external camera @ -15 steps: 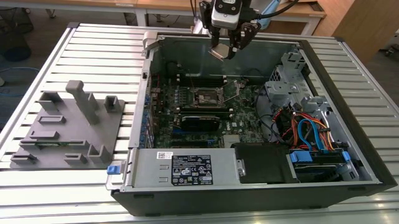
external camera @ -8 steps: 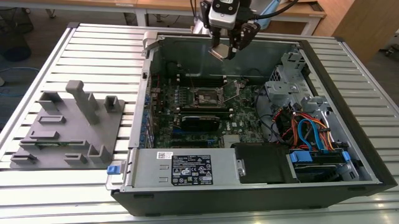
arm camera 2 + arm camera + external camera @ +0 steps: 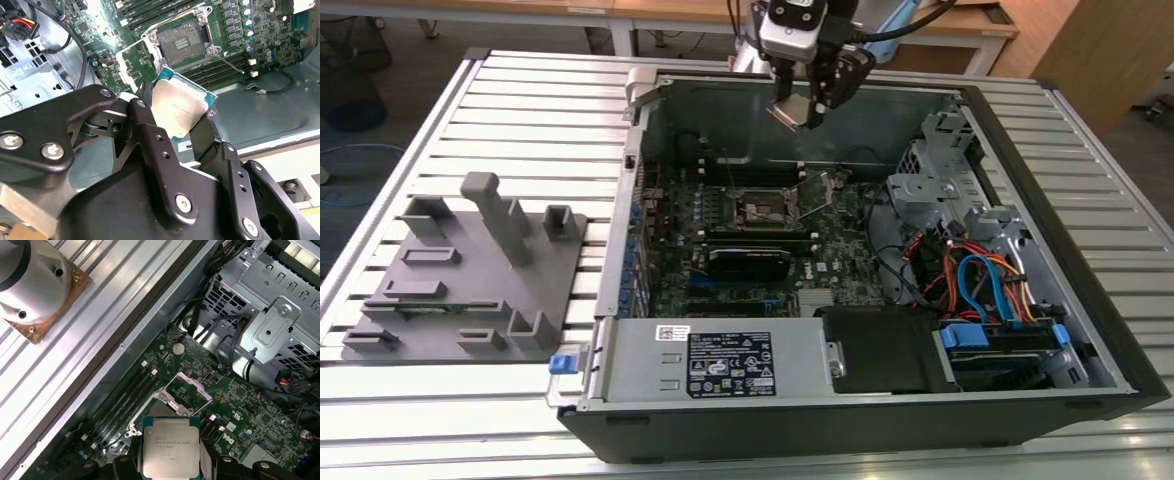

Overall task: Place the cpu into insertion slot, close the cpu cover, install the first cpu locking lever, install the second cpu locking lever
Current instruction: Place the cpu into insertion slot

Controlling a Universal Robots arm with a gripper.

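My gripper (image 3: 803,108) hangs over the far wall of the open computer case, shut on the cpu (image 3: 787,113). In both wrist views the cpu (image 3: 182,107) (image 3: 170,447) shows as a flat silver square with a green rim, pinched at two opposite edges by the black fingers (image 3: 145,107). The insertion slot (image 3: 182,42) (image 3: 767,208) lies uncovered on the green board, dark in the centre, some way from the chip. The cpu cover (image 3: 187,386) stands swung up beside the slot. A thin wire lever (image 3: 230,62) sticks out from the slot's side.
A grey fixture plate (image 3: 467,270) with upright posts lies at the exterior view's left. Inside the case are a black module (image 3: 747,262), a power supply (image 3: 720,360), a metal drive cage (image 3: 941,190) and coloured cables (image 3: 974,280). Long memory slots (image 3: 220,67) flank the socket.
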